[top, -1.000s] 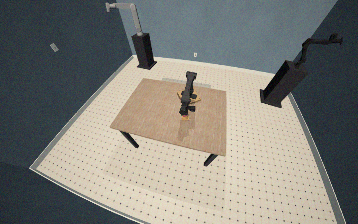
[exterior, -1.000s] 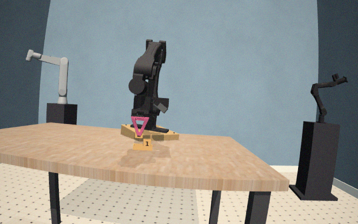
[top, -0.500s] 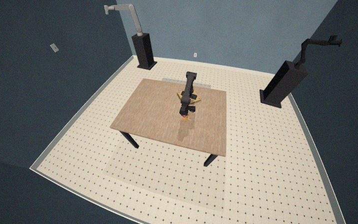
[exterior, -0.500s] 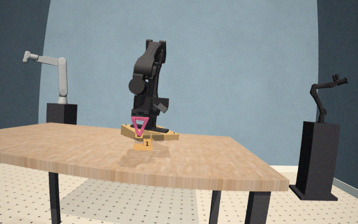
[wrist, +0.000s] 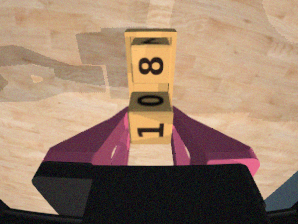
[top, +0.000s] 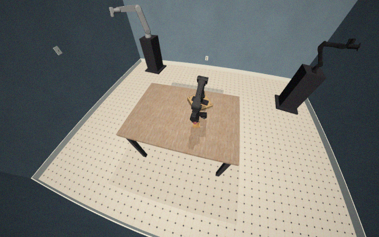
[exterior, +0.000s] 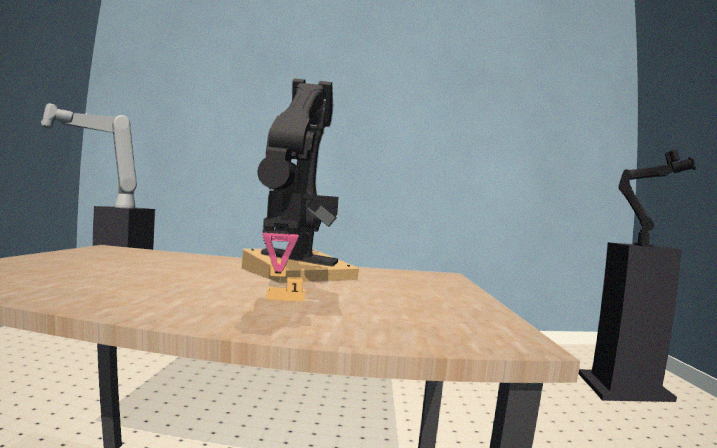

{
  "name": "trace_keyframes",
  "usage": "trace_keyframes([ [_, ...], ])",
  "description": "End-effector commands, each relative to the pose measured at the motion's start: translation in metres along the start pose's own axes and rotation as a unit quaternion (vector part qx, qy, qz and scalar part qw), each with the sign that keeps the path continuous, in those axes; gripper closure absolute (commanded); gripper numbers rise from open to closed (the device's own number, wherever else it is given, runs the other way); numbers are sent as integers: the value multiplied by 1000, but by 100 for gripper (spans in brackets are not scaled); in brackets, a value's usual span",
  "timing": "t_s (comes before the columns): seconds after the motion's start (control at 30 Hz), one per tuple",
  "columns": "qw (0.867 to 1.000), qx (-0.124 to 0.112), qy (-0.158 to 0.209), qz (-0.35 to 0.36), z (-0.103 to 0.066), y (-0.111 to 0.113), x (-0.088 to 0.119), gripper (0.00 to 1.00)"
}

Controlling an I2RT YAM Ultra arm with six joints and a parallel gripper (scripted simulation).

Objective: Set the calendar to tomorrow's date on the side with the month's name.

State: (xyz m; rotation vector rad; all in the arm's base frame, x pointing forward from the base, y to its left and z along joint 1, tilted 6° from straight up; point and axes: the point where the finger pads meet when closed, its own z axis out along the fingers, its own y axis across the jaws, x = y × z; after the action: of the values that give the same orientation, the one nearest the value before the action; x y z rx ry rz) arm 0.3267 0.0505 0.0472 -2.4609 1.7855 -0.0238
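You're clamping the jaws on the near cube (wrist: 150, 117), faces 0 and 1 showing. The far cube (wrist: 152, 63), showing 8, is sitting straight ahead beyond the jaws, not touching it, low over the worktop (exterior: 127, 300).

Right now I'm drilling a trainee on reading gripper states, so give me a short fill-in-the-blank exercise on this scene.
1. The pink-fingered gripper is shut on a ____.
2. In the wrist view, the far cube shows the digit ____.
3. In the exterior view, the tray on the table has one cube showing the digit ____.

Missing words: cube; 8; 1
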Motion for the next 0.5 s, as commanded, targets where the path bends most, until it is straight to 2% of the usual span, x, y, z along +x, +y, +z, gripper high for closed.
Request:
trace_keyframes([
  [0.0,1000,7,-2,-2,-4,-6,-2,74],
  [0.47,1000,5,-3,-3,-3,-7,-1,74],
])
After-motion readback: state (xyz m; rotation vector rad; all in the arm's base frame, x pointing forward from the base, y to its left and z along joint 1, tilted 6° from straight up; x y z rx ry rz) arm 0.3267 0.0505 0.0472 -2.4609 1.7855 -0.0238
